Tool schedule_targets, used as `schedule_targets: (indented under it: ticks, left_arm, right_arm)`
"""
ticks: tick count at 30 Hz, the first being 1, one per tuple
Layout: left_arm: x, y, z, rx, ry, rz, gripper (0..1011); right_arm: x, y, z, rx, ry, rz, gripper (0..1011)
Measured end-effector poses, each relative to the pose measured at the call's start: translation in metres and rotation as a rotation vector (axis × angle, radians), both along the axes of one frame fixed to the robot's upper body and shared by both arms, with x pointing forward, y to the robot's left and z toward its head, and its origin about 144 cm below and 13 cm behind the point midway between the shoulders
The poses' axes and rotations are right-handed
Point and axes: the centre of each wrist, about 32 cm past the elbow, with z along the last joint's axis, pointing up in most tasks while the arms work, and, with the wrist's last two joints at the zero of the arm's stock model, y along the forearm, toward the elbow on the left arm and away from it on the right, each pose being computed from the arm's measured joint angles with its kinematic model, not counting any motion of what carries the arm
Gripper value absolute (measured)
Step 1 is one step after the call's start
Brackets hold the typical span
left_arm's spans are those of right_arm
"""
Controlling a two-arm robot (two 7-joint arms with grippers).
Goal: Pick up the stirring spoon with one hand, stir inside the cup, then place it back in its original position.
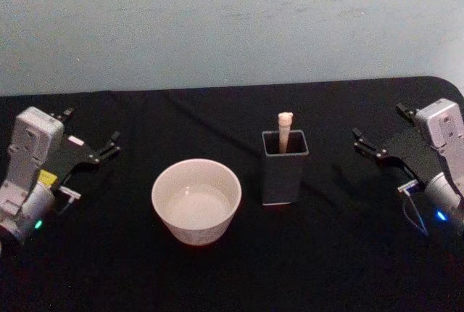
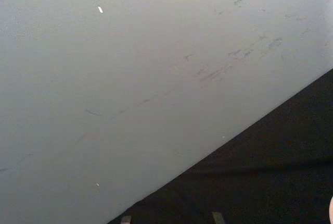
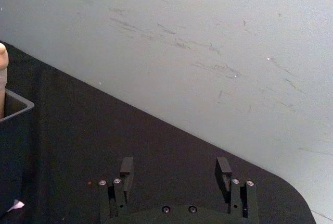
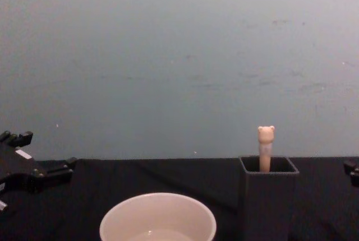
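Observation:
The stirring spoon (image 1: 285,129) stands upright in the dark grey square holder (image 1: 284,173), its original position, right of the table's middle. Only its cream handle with the bear head (image 4: 266,135) rises above the rim; the shaft and bowl are hidden inside. The wide cream cup (image 1: 196,200) sits to the left of the holder and slightly nearer to me. My right gripper (image 1: 379,123) rests open at the far right, well apart from the holder (image 3: 13,130). My left gripper (image 1: 93,128) sits open at the far left, away from the cup (image 4: 158,218).
A black cloth covers the table (image 1: 326,254). A pale wall (image 1: 232,22) rises right behind the table's back edge. Bare cloth lies between each gripper and the cup and holder, and in front of both.

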Motion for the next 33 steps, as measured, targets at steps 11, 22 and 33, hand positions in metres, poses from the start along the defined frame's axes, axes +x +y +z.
schedule_targets:
  ticks: [11, 22, 33]
  left_arm:
    - [0.0000, 0.0000, 0.0000, 0.000, 0.000, 0.000, 1001]
    - [0.0000, 0.0000, 0.0000, 0.000, 0.000, 0.000, 1001]
    - [0.0000, 0.0000, 0.0000, 0.000, 0.000, 0.000, 1001]
  right_arm:
    - [0.0000, 0.0000, 0.0000, 0.000, 0.000, 0.000, 1002]
    - [0.0000, 0.0000, 0.0000, 0.000, 0.000, 0.000, 1002]
    - [0.0000, 0.0000, 0.0000, 0.000, 0.000, 0.000, 1002]
